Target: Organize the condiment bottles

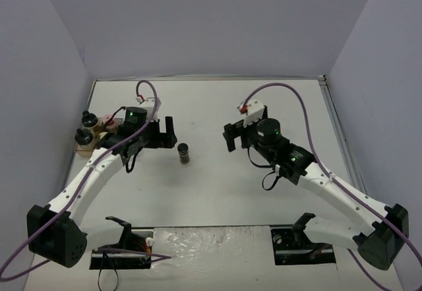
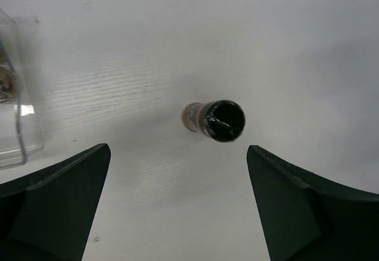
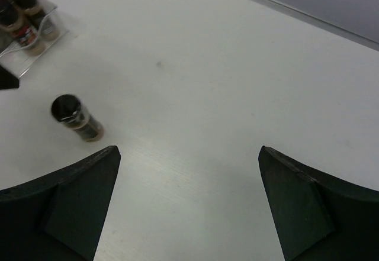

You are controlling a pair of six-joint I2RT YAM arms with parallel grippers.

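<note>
A small clear cylindrical jar [image 1: 184, 154] with a glossy black cap stands alone mid-way on the matte white surface [image 1: 217, 192]. Other black-capped jars [image 1: 85, 127] sit in a clear plastic tray [image 1: 84, 148] at far left. Left tool [image 1: 165, 132] and right tool [image 1: 230, 136] both gape wide, empty, touching nothing

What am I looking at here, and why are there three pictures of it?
These are two robot arms bolted to a white table. One picture comes from a camera above; the other two come from cameras on the wrists, so the dark shapes at their bottom corners are each arm's own fingers. The left gripper and right gripper are both open and hold nothing. Between them stands a lone black-capped spice jar, the same jar seen in both wrist views. At the left edge, a clear tray already holds several jars.
</note>
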